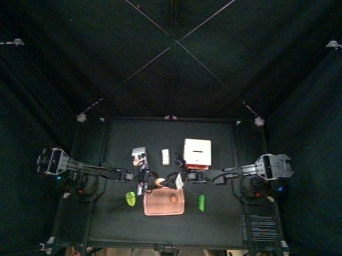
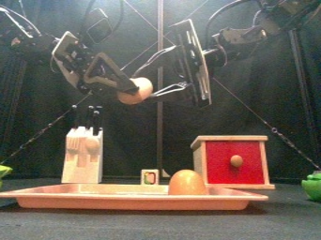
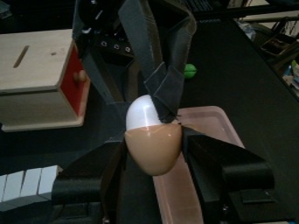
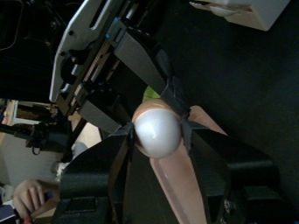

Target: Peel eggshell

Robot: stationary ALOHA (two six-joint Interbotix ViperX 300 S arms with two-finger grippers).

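Two grippers meet on one egg (image 2: 134,90), upper centre of the front frame, high above the pink tray (image 2: 75,196). Left gripper (image 3: 152,144) clamps its tan shelled half; right gripper (image 4: 158,131) closes around the bared white end. Light, brittle, likely slippery: pinch the shell's edge gently.

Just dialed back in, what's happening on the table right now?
Both arms have met above the pink board and share one egg in mid-air. The left end effector grips its tan shelled end, while the right end effector closes around the bare white end, so part of the eggshell is already off. A second, tan egg-shaped piece sits on the board, with the white-and-red box and a white block standing nearby.
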